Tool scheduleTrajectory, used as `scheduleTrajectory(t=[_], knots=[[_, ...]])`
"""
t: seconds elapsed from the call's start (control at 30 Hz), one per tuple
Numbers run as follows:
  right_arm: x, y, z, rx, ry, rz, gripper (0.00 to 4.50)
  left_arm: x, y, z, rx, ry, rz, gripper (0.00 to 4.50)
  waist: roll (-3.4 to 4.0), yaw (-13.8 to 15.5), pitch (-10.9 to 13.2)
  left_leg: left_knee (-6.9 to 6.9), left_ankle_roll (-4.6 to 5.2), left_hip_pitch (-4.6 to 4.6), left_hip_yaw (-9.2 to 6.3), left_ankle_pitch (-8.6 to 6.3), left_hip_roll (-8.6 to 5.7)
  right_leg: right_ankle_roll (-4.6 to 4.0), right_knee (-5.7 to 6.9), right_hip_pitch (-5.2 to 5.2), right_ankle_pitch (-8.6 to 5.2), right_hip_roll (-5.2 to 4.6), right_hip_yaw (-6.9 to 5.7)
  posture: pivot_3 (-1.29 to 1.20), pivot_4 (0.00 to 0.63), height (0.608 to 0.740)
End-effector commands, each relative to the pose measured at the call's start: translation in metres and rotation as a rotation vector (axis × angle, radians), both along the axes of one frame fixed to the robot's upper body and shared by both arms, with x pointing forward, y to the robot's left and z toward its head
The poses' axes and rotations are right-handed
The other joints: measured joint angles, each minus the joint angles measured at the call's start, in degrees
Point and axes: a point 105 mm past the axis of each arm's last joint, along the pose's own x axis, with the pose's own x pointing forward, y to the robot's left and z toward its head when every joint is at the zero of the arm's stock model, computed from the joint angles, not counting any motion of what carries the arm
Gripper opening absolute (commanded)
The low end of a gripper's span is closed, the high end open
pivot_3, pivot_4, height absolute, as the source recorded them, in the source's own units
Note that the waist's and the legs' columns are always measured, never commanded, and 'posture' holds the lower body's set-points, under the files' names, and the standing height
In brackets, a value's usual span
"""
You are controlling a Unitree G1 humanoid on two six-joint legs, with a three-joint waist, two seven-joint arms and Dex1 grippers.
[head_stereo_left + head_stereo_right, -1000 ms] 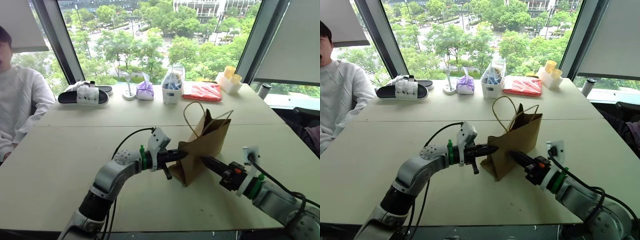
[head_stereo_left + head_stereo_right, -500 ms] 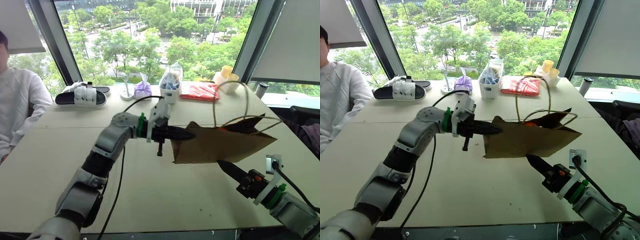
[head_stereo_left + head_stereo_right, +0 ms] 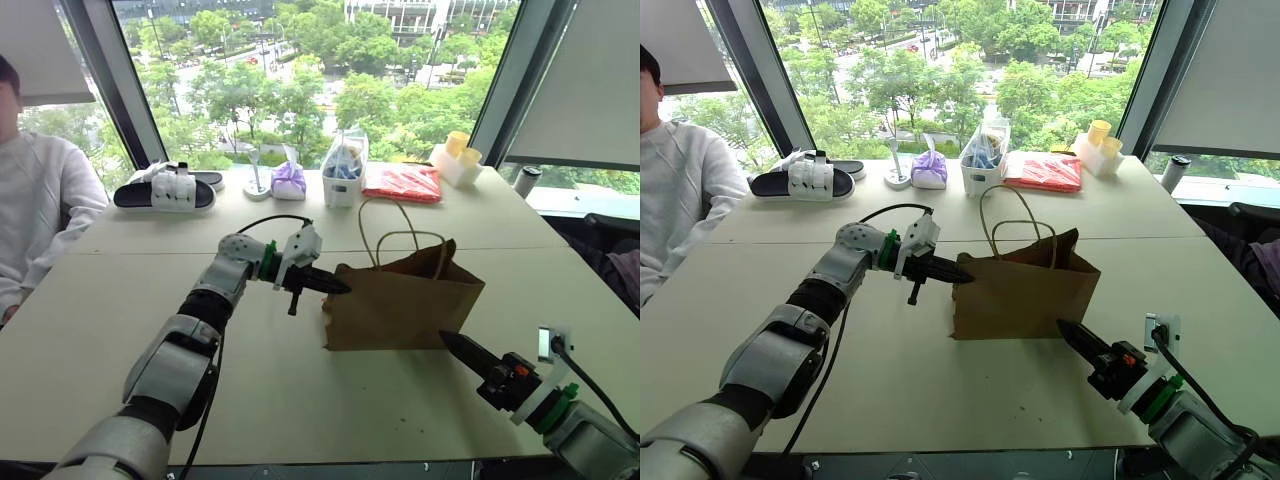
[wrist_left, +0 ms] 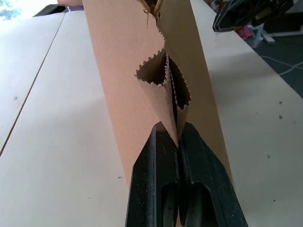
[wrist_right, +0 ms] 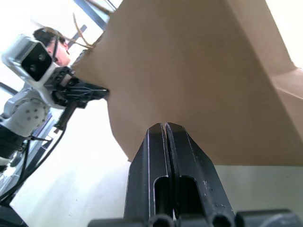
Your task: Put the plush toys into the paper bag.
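**Left gripper pinches the bag's edge; toys not visible outside it**

The pale table (image 3: 120, 330) fills the lower two thirds of the left eye view. On it, just right of centre, 1 paper bag (image 3: 400, 310) stands upright, mouth up, with 2 twine loop handles (image 3: 392, 232) rising from its rim.

The left gripper (image 3: 338, 287) reaches in from the left of the frame and its fingers (image 4: 158, 161) are nearly closed on the bag's serrated side edge, with a thin fold of brown paper caught between them. The right gripper (image 3: 455, 345) sits at the lower right, just in front of the bag's lower right corner; its fingers (image 5: 158, 151) are pressed together on nothing, pointing at the bag's wall.

The plush toys cannot be seen on the table or in either gripper; whether both lie inside the bag cannot be told, since its interior is hidden. Judging from this, the step in hand is steadying or setting down the bag. The next move seems to call for a gentle release of the pinched edge so the bag stays standing.

Along the far edge, upper centre of the frame: 2 black-and-white sandals (image 3: 165, 190), 1 purple pouch (image 3: 290, 181), 1 clear container (image 3: 345, 172), 1 red packet (image 3: 405, 183). 1 person (image 3: 40, 215) sits at the upper left.
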Motion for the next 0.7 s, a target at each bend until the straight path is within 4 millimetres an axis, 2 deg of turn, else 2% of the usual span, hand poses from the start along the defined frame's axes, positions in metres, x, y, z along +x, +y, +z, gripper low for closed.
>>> scheduleTrajectory(t=[0.03,0.23,0.37,0.47,0.57,0.7], knots=[[-0.004,0.006,0.011,-0.005,-0.048,0.031,0.00,0.003,0.001,0.012,-0.058,-0.005,0.017,1.19,-0.01,-0.02,0.01,0.00,0.00,-0.01,0.00,0.00,0.00,0.00,0.01,-0.01,0.00,0.00,0.00,0.00,0.150,0.740],[-0.003,0.007,0.011,-0.027,-0.039,0.072,0.00,0.004,0.009,0.020,-0.141,-0.025,0.083,4.01,0.00,-0.16,0.00,0.01,0.00,0.00,-0.02,0.00,0.00,0.02,0.04,-0.02,-0.01,0.00,0.00,0.00,0.150,0.740],[-0.002,0.006,0.013,-0.063,-0.036,0.105,0.00,-0.001,0.028,0.027,-0.167,-0.017,0.171,4.01,0.01,-0.62,0.00,-0.02,0.00,0.02,-0.05,0.00,0.02,0.02,0.10,-0.05,-0.01,0.01,0.00,0.00,0.150,0.740],[-0.005,0.003,0.019,-0.112,-0.040,0.139,0.00,-0.011,0.057,0.033,-0.215,0.047,0.294,4.01,0.03,-1.28,0.00,-0.04,0.00,0.01,-0.11,0.00,0.03,0.01,0.12,-0.08,-0.01,0.01,0.00,0.00,0.150,0.740],[-0.003,-0.002,0.025,-0.151,-0.039,0.154,0.00,-0.038,0.085,0.026,-0.267,0.176,0.401,4.01,0.09,-1.74,-0.02,-0.12,0.00,0.06,-0.22,0.00,0.09,0.01,0.11,-0.09,-0.01,0.01,0.03,0.00,0.150,0.740],[-0.002,-0.004,0.021,-0.160,-0.009,0.187,0.00,-0.078,0.102,0.002,-0.274,0.322,0.539,4.01,0.07,-1.13,-0.01,-0.12,0.02,0.09,-0.26,-0.02,0.13,-0.01,0.08,-0.04,-0.02,0.00,0.07,0.00,0.150,0.740]])
